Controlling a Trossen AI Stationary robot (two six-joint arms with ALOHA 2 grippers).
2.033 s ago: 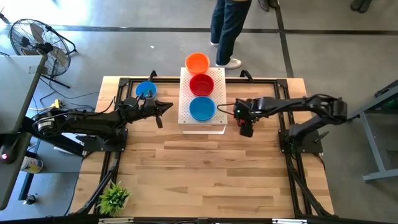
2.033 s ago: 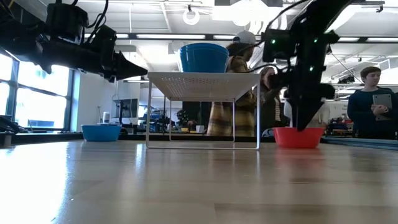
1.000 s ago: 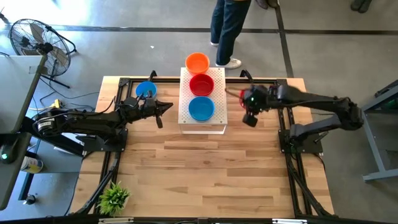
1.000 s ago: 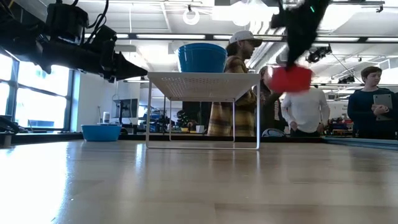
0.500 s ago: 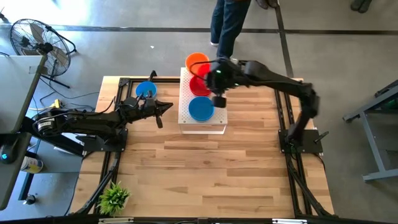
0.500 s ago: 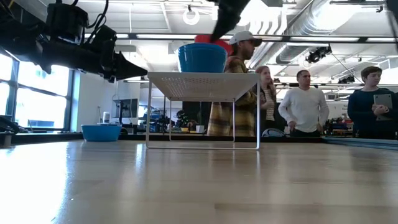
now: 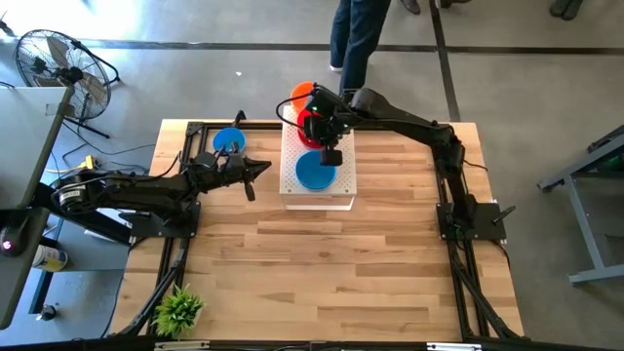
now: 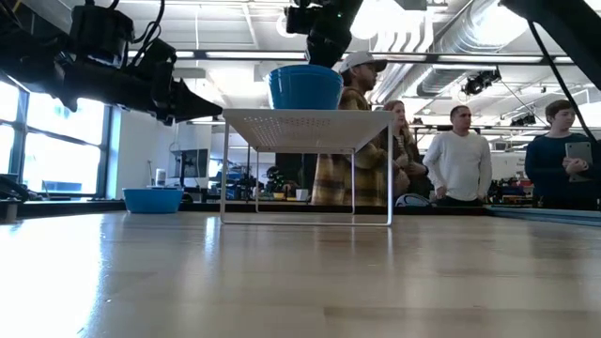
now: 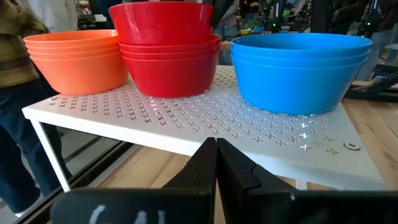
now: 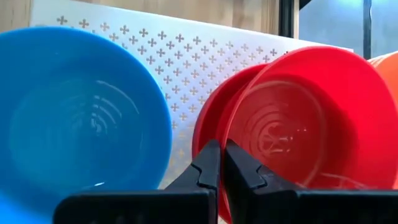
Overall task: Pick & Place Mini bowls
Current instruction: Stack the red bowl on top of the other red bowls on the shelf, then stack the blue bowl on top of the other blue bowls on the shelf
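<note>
A white perforated platform (image 7: pixel 343 185) holds three stacks of mini bowls: orange (image 9: pixel 78 59), red (image 9: pixel 168 68) and blue (image 9: pixel 298 68). My right gripper (image 7: pixel 320 129) reaches over the platform from the right, shut on a red bowl (image 9: pixel 163 22) that stands upright in the top of the red stack. My left gripper (image 7: pixel 261 168) hangs shut and empty left of the platform, pointing at it. A single blue bowl (image 7: pixel 229 141) rests on its base on the table at the far left. My right gripper pinches the red bowl's rim (image 10: pixel 230 134) between its two fingers, one inside the bowl and one outside. The fingers come from above, pointing down. The bowl sits upright with its bottom in the red stack's top bowl (image 10: pixel 204 127); whether it rests there, I cannot tell.
Black frame rails (image 7: pixel 444 185) run along the table's left, right and far edges. A small plant (image 7: pixel 178 307) stands at the near left corner and a fan (image 7: pixel 58 63) beyond the far left. People (image 8: pixel 460 155) stand past the far edge.
My right gripper has carried the red bowl up from the table right of the platform, toward the left and far edges, over the platform and onto the red stack. It shut on the bowl before lifting it.
</note>
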